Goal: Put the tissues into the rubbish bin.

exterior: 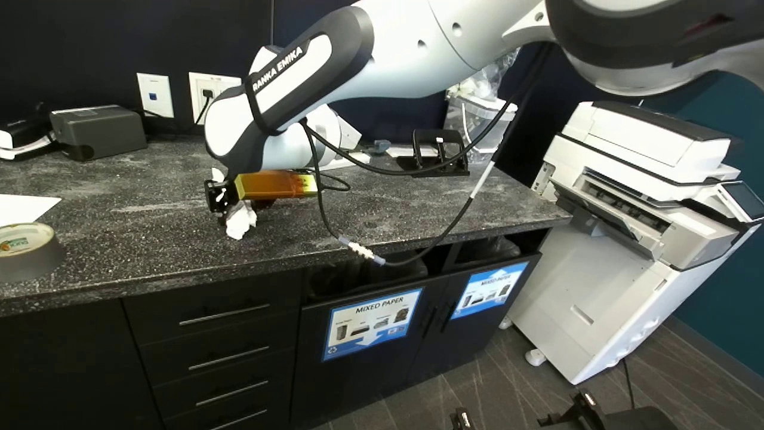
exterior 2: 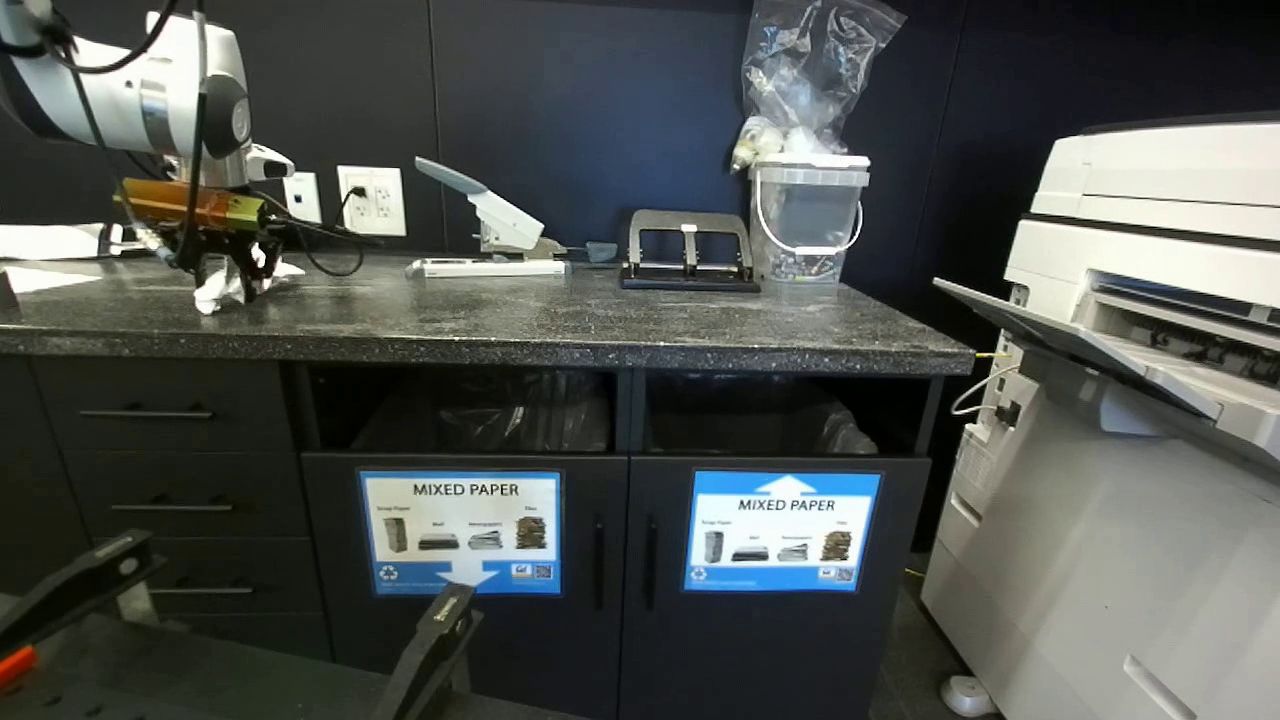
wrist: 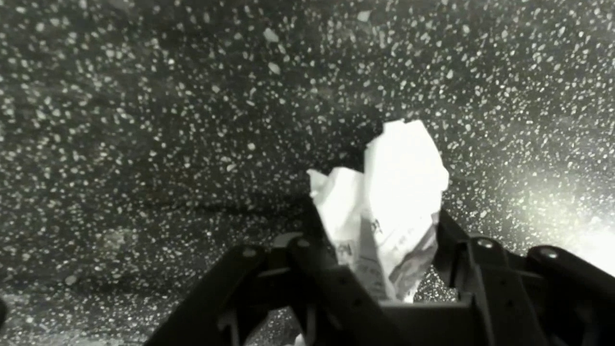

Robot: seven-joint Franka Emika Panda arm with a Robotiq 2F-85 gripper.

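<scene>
Arm (exterior: 412, 51): reaches from upper right, bent down over the table (exterior: 149, 239), in an exterior view
Gripper (wrist: 388, 240): half open, closing on the tissue (wrist: 404, 178)
Tissue: just right of centre, wrist view

An exterior view cuts off a tape roll (exterior: 33, 263) near the table's (exterior: 149, 230) front edge. Doors (exterior 2: 540, 640) below it partly hide 2 bins (exterior 2: 500, 415). Whether the blurred gripper (wrist: 387, 242) pinches the tissue (wrist: 406, 173) is unclear.
</scene>
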